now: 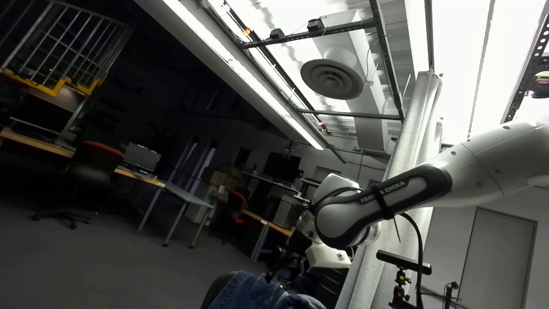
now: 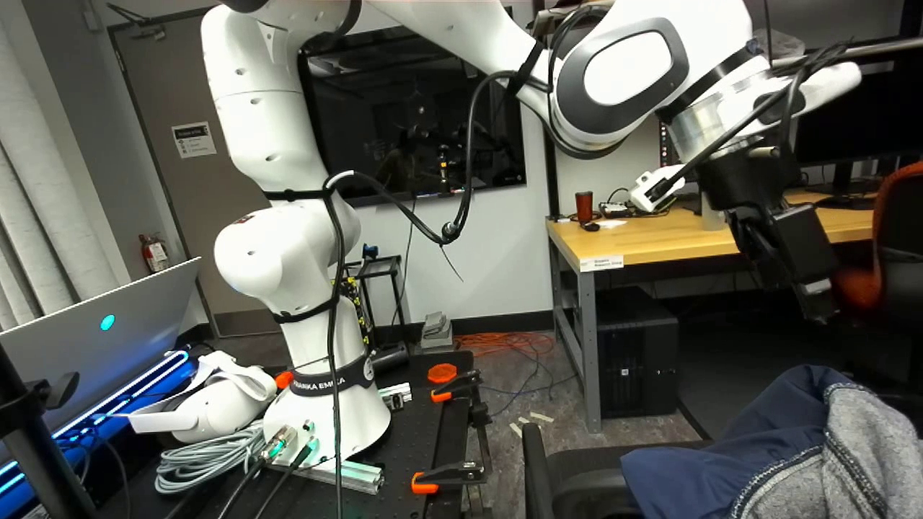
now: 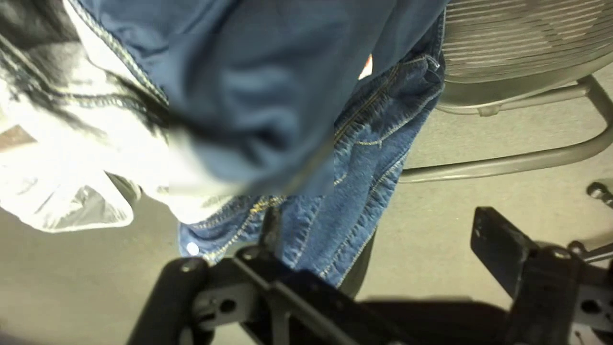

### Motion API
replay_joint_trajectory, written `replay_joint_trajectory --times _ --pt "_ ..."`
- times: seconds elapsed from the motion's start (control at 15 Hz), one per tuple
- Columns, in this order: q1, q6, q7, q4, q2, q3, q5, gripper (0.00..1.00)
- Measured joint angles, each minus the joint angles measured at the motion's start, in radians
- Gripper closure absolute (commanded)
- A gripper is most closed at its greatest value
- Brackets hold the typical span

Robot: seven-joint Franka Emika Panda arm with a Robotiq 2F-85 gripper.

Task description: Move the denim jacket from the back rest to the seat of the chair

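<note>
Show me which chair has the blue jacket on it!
The dark chair nearest the gripper: the denim jacket is draped over it. The red-backed chairs farther off show none.

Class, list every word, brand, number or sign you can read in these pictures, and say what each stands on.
"FRANKA EMIKA": on the arm, in an exterior view; a strap partly covers the first word.
"FRANKA EMIKA": around the base, in an exterior view; a cable crosses it.
Too small or blurred: door sign, desk label, extinguisher label.
</note>
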State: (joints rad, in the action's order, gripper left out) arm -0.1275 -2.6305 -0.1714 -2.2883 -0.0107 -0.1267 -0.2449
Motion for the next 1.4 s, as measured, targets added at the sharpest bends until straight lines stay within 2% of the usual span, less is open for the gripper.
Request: replay_joint_trajectory --times 0.27,0.6,1.13,1.2,1.33,1.4 --pt "-0.003 0.077 -0.233 0.003 0.002 -0.003 -0.026 0.00" --pt "-0.016 0.117 -0.491 0.002 0.005 -0.019 -0.036 0.00" --pt "-0.039 0.114 -0.714 0.051 0.097 -0.083 -0.073 0.00" --pt "-0.039 0.114 -0.732 0.067 0.116 -0.090 -0.082 0.09" --pt "-0.038 0.114 -0.753 0.103 0.151 -0.102 -0.093 0.34" --pt "-0.038 0.114 -0.757 0.122 0.168 -0.108 -0.096 0.42"
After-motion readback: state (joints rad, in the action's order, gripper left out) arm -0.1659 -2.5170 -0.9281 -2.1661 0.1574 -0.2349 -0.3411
